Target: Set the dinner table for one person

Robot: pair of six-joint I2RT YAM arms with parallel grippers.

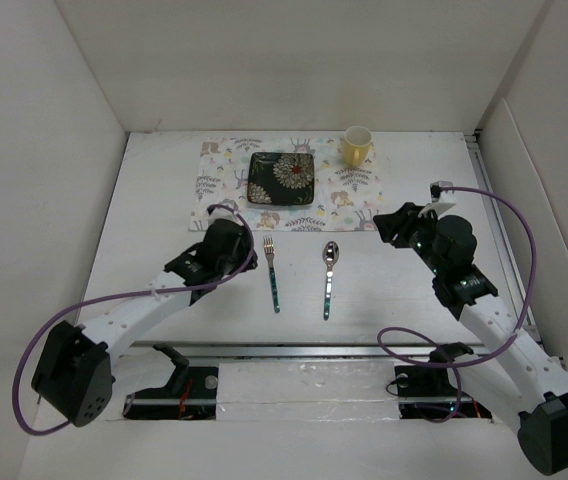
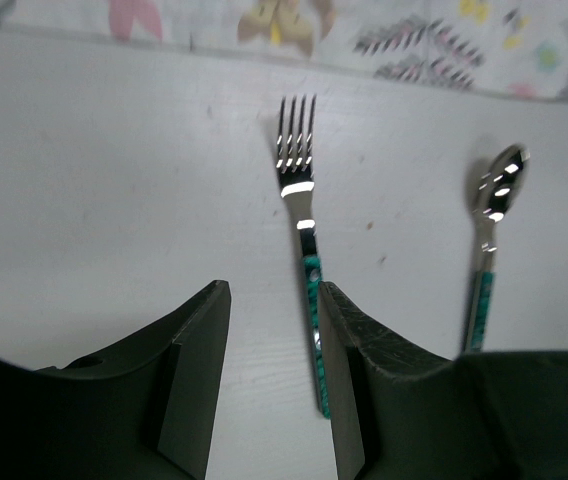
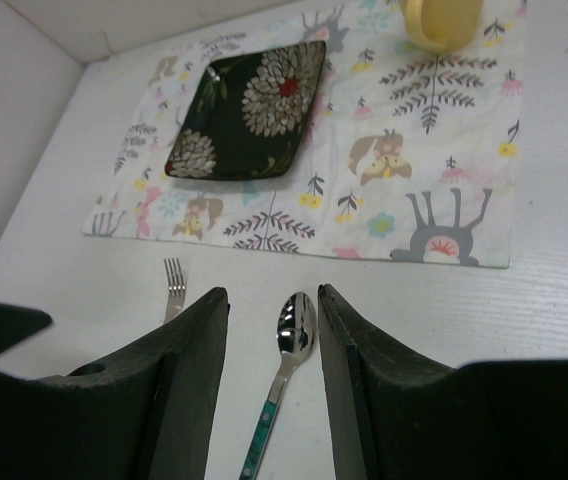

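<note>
White bench point(image 1: 154, 220) carries fork point(image 1: 273, 277) and spoon point(image 1: 329, 283); left tool point(image 2: 274, 300), half open and empty like right tool point(image 3: 272, 300), should shift right over the fork handle.

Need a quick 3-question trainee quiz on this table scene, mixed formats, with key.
1. True or false: the fork lies on the placemat.
2. What stands on the placemat's far right corner? A) yellow cup B) wine glass C) salt shaker
3. Fill in: seen from the robot, the spoon lies to the ___ of the fork.

Key: 1 false, it lies on the bare dinner table, nearer than the placemat; 2 A; 3 right.
</note>
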